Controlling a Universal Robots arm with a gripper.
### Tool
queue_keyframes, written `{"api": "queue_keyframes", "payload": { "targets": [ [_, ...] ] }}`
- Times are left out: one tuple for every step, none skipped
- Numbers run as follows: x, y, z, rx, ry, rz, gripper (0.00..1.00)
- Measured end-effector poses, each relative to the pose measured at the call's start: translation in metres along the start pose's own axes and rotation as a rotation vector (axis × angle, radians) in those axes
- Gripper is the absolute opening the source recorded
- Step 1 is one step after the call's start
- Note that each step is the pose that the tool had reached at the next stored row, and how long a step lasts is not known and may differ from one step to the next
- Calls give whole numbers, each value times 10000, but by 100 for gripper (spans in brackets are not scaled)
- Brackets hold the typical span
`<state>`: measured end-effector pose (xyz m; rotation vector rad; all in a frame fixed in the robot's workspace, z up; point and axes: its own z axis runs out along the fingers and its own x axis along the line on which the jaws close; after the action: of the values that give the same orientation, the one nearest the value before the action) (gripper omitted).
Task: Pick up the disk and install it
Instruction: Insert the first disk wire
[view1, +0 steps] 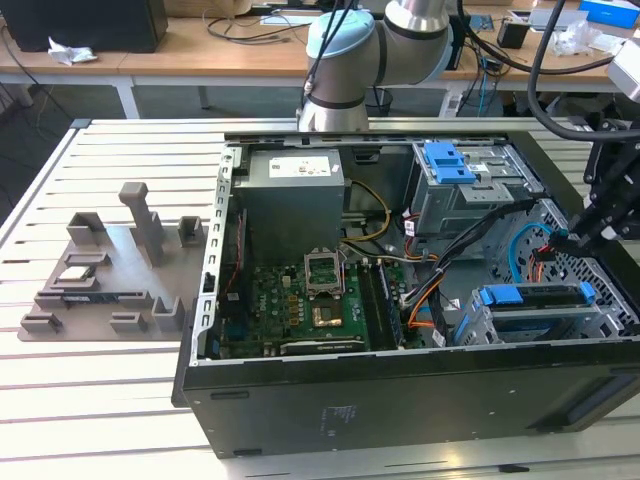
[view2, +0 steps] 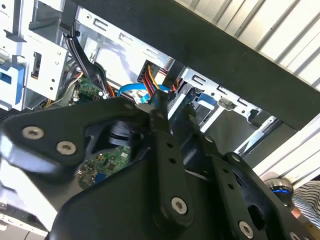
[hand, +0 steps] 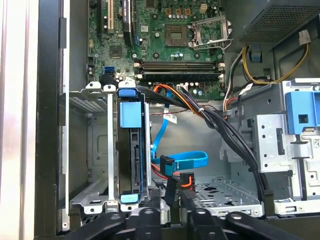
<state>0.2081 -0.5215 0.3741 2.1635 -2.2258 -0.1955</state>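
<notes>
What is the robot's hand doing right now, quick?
Hand: at a black cable plug, next to the disk in its bay.

The disk (hand: 134, 150) stands on edge in its metal bay, blue rails at both ends, dark connector side facing out, just beside the gripper (hand: 172, 202).

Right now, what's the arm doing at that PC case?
The gripper is above the open computer case, at the end on the exterior view's right, by the drive cage. The disk with its blue rails sits on edge in a slot of that cage. The fingertips are at a black cable connector beside the blue data cable; whether they grip it is unclear.
</notes>
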Motion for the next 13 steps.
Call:
{"api": "queue_keyframes", "payload": {
  "targets": [
    [0,0,0,0,1,0,29],
    [0,0,0,0,2,0,36],
    [0,0,0,0,2,0,42],
    [0,1,1,0,1,1,42],
    [0,3,0,0,2,1,42],
    [0,7,2,0,3,5,42],
    [0,9,6,1,8,10,42],
    [-3,13,8,2,31,18,42],
    [-11,18,16,4,55,38,42],
    [-19,20,21,5,60,49,42],
    [-27,23,28,6,63,62,42],
    [-32,24,35,6,63,71,42],
    [-37,25,43,7,65,79,42]
  ]
}}
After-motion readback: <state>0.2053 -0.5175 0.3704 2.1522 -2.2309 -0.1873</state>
